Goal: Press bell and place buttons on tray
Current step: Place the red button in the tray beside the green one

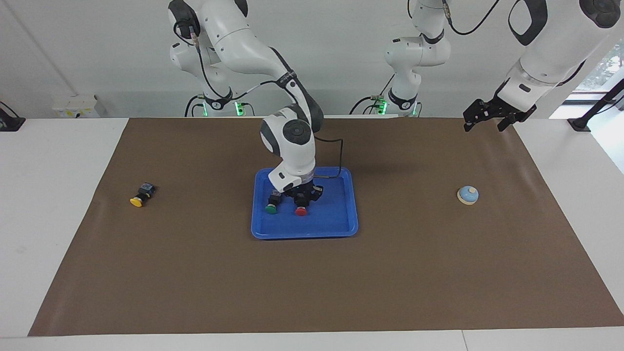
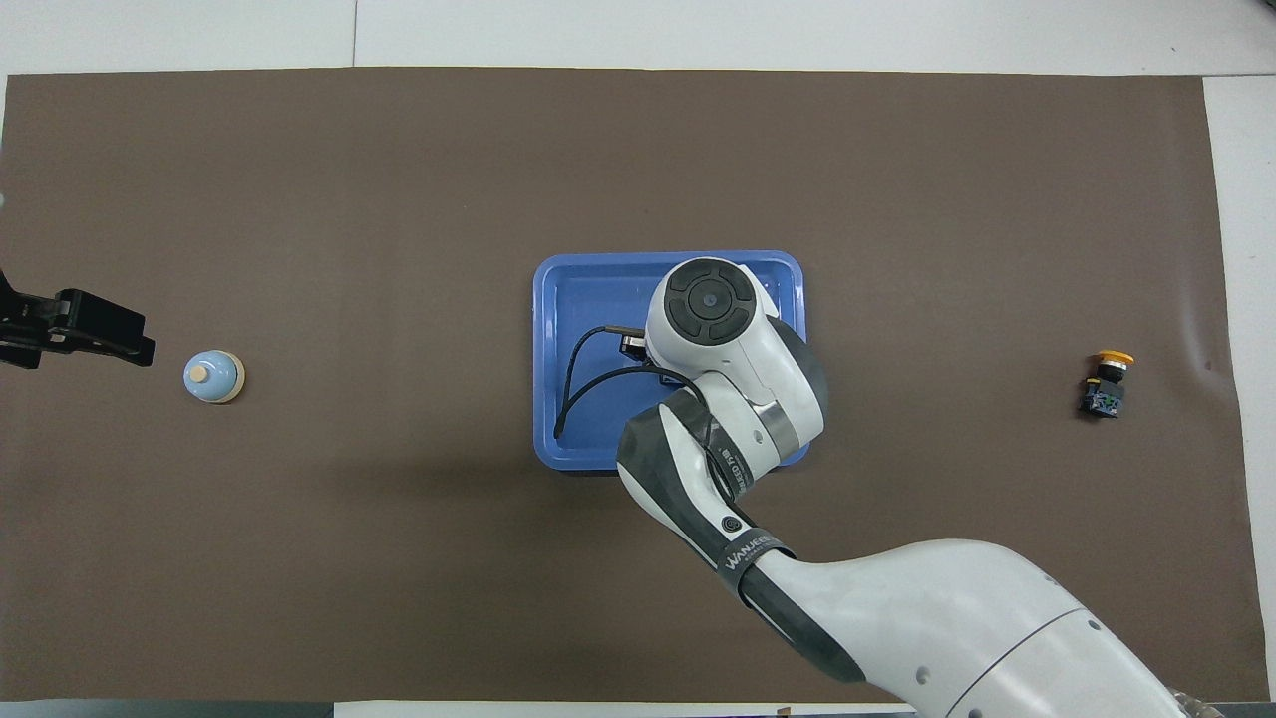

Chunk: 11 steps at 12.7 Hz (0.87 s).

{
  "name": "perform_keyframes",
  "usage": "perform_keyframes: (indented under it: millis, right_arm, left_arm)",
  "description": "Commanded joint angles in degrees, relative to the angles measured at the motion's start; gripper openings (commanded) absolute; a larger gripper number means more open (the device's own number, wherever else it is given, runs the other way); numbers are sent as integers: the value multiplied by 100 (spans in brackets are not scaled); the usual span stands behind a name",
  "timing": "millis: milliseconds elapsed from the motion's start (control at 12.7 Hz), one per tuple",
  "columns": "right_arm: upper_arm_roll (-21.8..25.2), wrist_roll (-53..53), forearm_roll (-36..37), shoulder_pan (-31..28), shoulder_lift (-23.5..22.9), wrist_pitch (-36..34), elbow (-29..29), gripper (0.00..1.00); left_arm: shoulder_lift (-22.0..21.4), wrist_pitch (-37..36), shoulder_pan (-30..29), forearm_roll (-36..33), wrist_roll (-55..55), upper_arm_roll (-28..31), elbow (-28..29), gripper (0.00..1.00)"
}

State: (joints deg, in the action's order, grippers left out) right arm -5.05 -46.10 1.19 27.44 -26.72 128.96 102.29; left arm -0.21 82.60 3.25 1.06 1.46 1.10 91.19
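The blue tray lies mid-table; it also shows in the overhead view. In it the green button and the red button lie side by side. My right gripper is down in the tray, right at the red button's black body. In the overhead view the right arm hides both. The yellow button lies on the mat toward the right arm's end. The bell sits toward the left arm's end. My left gripper waits open in the air beside the bell.
A brown mat covers most of the white table. A black cable from the right wrist loops over the tray. A black fixture sits at the table's corner near the right arm's base.
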Motion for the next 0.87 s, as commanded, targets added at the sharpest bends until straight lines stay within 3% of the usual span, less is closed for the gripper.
perform_keyframes:
  millis: [0, 237, 395, 790]
  right_arm:
    - [21, -520, -32, -1, 150, -194, 29, 100]
    - [56, -726, -32, -246, 614, -581, -95, 100]
    - [56, -359, -23, -772, 1123, -1045, -34, 100]
    - [65, 2678, -14, -2774, 1696, -2312, 159, 100]
  left_arm:
    - [-120, 107, -27, -88, -58, -31, 154, 100]
    - [-120, 107, -27, -88, -58, -31, 163, 100]
    - [-120, 107, -35, -88, -58, -31, 154, 100]
    - [-120, 107, -35, -88, -58, -31, 154, 100]
